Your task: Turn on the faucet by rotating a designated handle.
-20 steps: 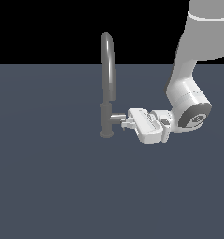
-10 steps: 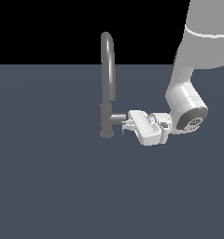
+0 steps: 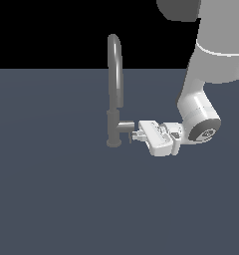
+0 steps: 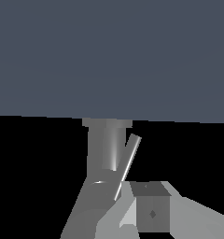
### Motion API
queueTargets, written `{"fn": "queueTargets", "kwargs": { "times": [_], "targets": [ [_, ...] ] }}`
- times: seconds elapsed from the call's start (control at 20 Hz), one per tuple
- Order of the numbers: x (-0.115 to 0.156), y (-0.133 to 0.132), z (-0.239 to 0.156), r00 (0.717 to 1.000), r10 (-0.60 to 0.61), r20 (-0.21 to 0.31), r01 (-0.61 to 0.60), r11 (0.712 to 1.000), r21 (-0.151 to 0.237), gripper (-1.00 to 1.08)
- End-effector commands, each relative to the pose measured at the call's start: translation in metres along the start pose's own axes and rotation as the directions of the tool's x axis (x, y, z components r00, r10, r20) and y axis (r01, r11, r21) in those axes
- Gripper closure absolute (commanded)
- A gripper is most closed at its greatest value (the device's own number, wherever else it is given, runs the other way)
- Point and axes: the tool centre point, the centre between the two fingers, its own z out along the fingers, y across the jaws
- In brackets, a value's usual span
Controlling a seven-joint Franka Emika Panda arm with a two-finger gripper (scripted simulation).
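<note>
Slate-blue worktop [image 3: 52, 199] | tall grey gooseneck faucet [image 3: 114, 89] | white fingers [image 3: 136, 135] at short grey stub handle [image 3: 125, 126], closure unclear | push thin lever [image 4: 126, 163] sideways, steadily

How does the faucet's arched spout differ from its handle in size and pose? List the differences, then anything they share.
The spout rises tall and upright, curving over at its top; the handle is a short stub sticking sideways from the body, low down. Only the handle has the pincer at its end. Both are grey metal.

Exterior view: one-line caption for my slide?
White claw meets the short grey metal handle stub of the tall grey gooseneck faucet.
</note>
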Motion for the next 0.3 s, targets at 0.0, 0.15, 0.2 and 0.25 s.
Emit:
{"fn": "queueTargets", "kwargs": {
  "times": [0.0,0.15,0.2,0.25],
  "targets": [
    [0.021,-0.003,0.013,1.0,0.023,0.004,-0.023,1.0,0.0,1.08],
    [0.03,-0.005,0.014,0.999,0.032,0.003,-0.032,0.999,0.002,1.08],
    [0.033,-0.006,0.014,0.999,0.034,0.002,-0.034,0.999,0.002,1.08],
    [0.033,-0.006,0.014,0.999,0.034,0.002,-0.034,0.999,0.002,1.08]
  ]
}}
